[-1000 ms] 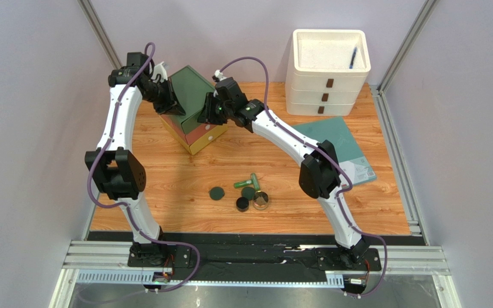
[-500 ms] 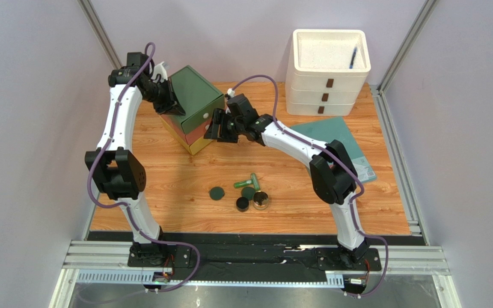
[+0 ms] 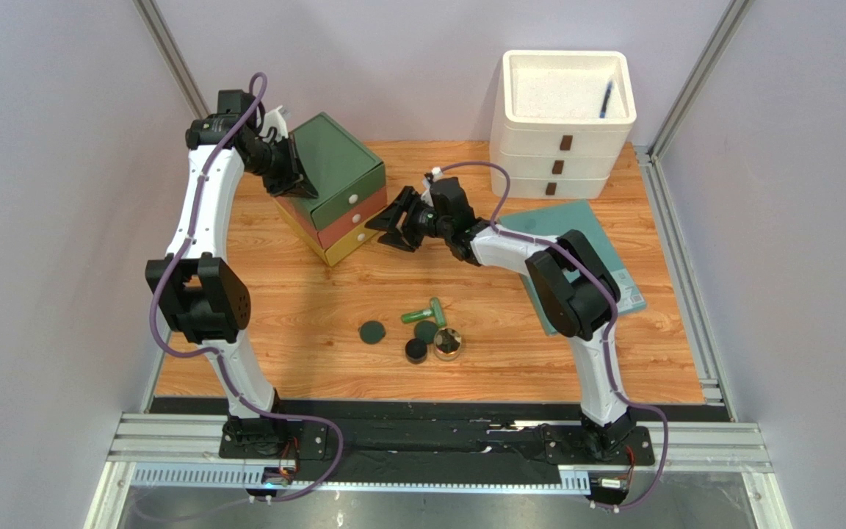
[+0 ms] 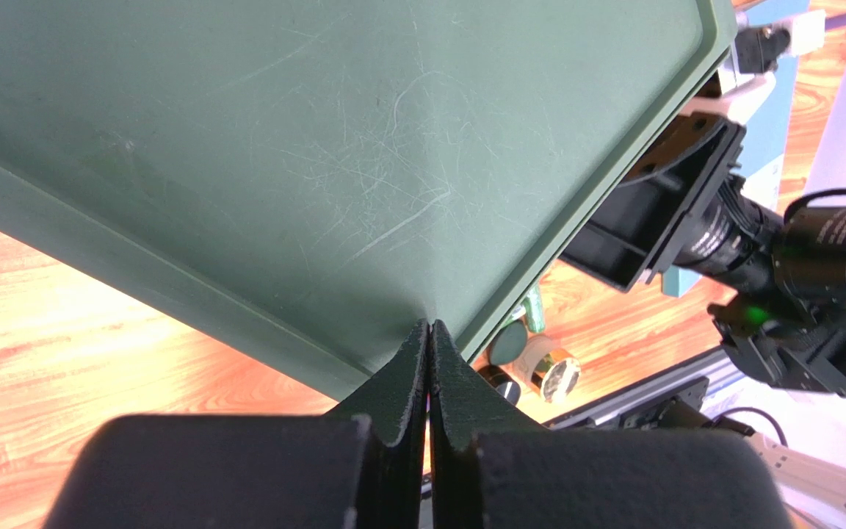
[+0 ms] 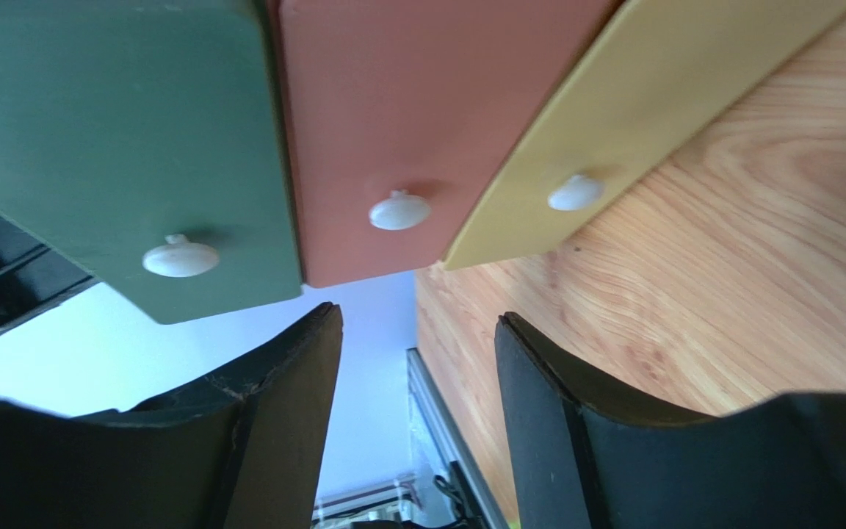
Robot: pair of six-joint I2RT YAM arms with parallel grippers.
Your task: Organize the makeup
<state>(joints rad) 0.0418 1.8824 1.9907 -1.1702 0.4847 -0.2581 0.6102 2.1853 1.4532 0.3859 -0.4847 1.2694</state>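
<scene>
A small chest [image 3: 334,193] with green, coral and yellow drawers sits far left on the wooden bench [image 3: 284,331]. A white three-drawer unit [image 3: 563,154] at the far right holds a blue pen [image 3: 606,99] in its top tray. A teal book [image 3: 587,226] lies just in front of it.

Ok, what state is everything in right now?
Colored chest: three drawers look shut.
Left gripper: shut, tips against the chest's top.
Right gripper: open, empty, facing the chest.
White drawer unit: drawers shut.
Makeup: loose on the table.

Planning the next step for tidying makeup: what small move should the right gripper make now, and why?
Probably ease the right gripper onto the orange drawer's knob and close: its open jaws face it, no drawer looks open, the left gripper rests on the chest, makeup lies outside.
</scene>
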